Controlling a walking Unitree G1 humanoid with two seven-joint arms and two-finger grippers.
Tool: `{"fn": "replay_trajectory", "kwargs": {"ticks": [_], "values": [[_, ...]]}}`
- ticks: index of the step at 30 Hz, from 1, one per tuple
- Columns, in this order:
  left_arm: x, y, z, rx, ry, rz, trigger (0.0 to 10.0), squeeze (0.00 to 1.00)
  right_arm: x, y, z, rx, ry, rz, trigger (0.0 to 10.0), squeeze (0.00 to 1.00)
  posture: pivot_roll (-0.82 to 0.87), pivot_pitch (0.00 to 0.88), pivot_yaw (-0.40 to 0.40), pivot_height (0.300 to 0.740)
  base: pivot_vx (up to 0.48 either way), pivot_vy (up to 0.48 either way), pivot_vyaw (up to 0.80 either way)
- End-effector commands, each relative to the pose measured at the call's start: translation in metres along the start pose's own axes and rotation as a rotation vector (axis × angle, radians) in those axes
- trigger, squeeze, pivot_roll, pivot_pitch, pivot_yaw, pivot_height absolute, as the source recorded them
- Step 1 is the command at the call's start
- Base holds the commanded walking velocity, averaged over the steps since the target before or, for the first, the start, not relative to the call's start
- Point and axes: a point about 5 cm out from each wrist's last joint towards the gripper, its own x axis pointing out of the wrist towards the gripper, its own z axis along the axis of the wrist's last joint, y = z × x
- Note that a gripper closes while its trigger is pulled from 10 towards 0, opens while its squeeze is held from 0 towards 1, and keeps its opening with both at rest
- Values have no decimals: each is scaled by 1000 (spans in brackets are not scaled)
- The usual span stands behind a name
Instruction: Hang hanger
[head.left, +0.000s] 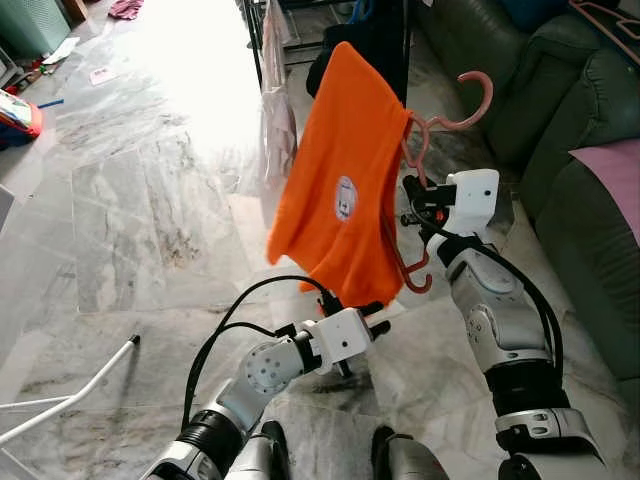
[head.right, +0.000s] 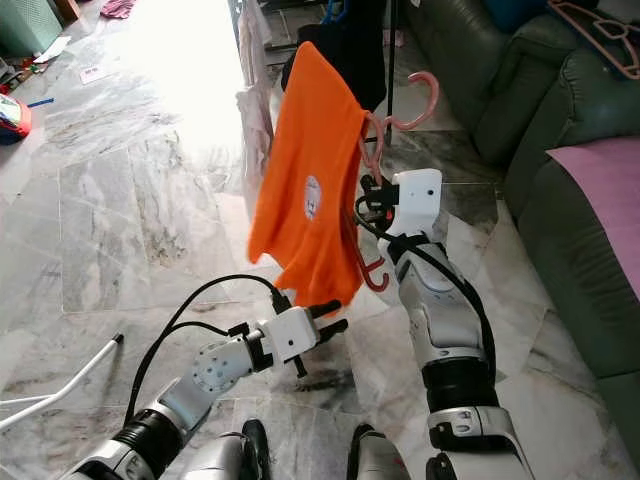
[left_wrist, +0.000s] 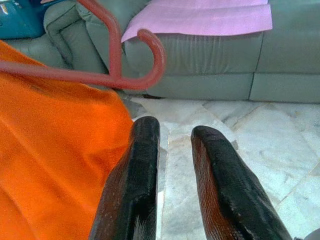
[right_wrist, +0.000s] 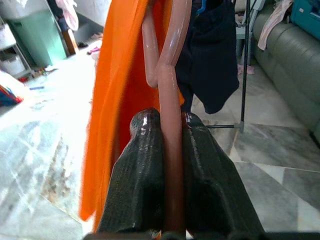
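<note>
The right gripper (right_wrist: 172, 150) is held raised in front of the robot, and its two black fingers (right_wrist: 137, 180) are pressed together on a bar of the pink hanger (right_wrist: 170, 95) — the bar runs straight up between the pads with no gap visible on either side. From that grip the hanger is carried upright in the air, its hook (head.left: 470, 100) curling above and beside the white wrist housing, and a lower curved end (head.left: 420, 280) is seen just under the wrist. An orange garment (head.left: 345, 180) with a small round pale label is draped over the hanger and hangs down on the robot's left side of the grip. The left gripper (left_wrist: 172, 150) is held lower, just under the bottom hem of the orange garment; its fingers (left_wrist: 135, 175) are parted by a narrow gap with nothing between them, the cloth lying close beside one finger, though contact cannot be told. Beyond the garment a dark piece of clothing (right_wrist: 210, 65) is seen hanging on a drying rack (right_wrist: 245, 65) — well apart from the hanger. A green sofa (head.left: 580, 150) with a pink cloth (head.left: 615, 180) on it stands to the robot's right, and the grey marble floor (head.left: 130, 220) spreads out to the left, brightly lit further off.
</note>
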Motion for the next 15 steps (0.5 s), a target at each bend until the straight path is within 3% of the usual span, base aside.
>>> {"fn": "replay_trajectory", "kwargs": {"ticks": [1,3,4,7,15], "values": [[-1,-4,-5,-24,22,-17,10000,1000,-2,1,6,-29,-42,13,10000,0,-113,254,48,740,0,0,0],[-1,-5,-4,-24,19,-17,10000,1000,-2,0,5,-39,-39,14,10000,0,-113,254,48,740,0,0,0],[-2,-3,-3,-26,11,-15,10000,1000,-4,-2,1,-85,-29,12,10000,0,-114,256,47,740,0,0,0],[-18,4,-7,-16,8,1,10000,1000,-7,-1,-5,-131,-21,28,10000,0,-113,255,46,740,0,0,0],[-35,21,-8,28,1,55,10000,1000,-21,1,-14,-218,-44,97,10000,0,-106,251,46,740,0,0,0]]}}
